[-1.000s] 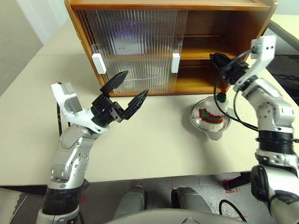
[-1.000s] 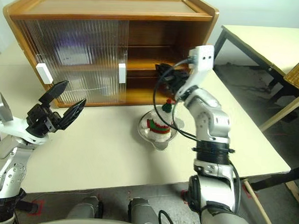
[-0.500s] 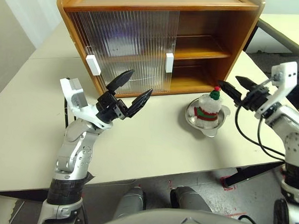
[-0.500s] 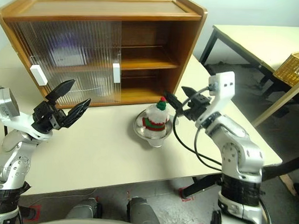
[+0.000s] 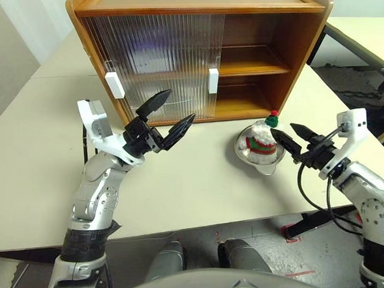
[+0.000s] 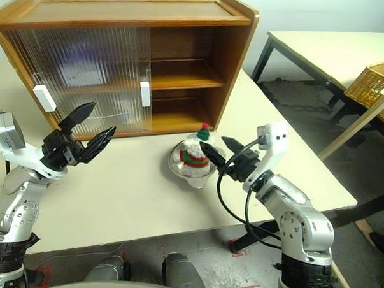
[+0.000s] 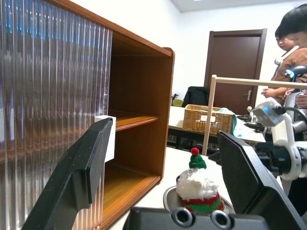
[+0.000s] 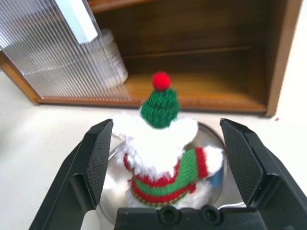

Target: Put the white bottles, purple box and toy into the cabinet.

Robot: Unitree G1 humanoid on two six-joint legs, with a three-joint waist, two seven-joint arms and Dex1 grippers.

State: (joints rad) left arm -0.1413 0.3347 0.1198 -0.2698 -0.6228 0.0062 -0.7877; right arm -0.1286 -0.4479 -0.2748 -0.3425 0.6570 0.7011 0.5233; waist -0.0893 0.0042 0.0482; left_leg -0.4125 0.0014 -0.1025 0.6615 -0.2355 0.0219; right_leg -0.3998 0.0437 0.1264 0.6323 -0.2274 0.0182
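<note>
Wooden cabinet (image 5: 202, 55): set on the pale counter (image 5: 196, 182); its ribbed sliding doors (image 5: 154, 66) are drawn across the left part, and the right part of both shelves is left uncovered.
Toy (image 5: 259, 137): a fluffy white snowman with a red-and-green scarf and a green hat, seated upright in a metal bowl (image 5: 258, 161) on the counter, just in front of the cabinet's uncovered right side.
White bottle (image 8: 111, 60): one is seen on the lower shelf, partly behind the edge of a ribbed door.
Right gripper (image 5: 293, 140): held just beside the toy on its right; fingers (image 8: 98, 158) spread wide, nothing gripped, the toy framed between them.
Left gripper (image 5: 168, 114): raised above the counter before the closed doors; fingers (image 7: 86, 163) spread wide, nothing held.
</note>
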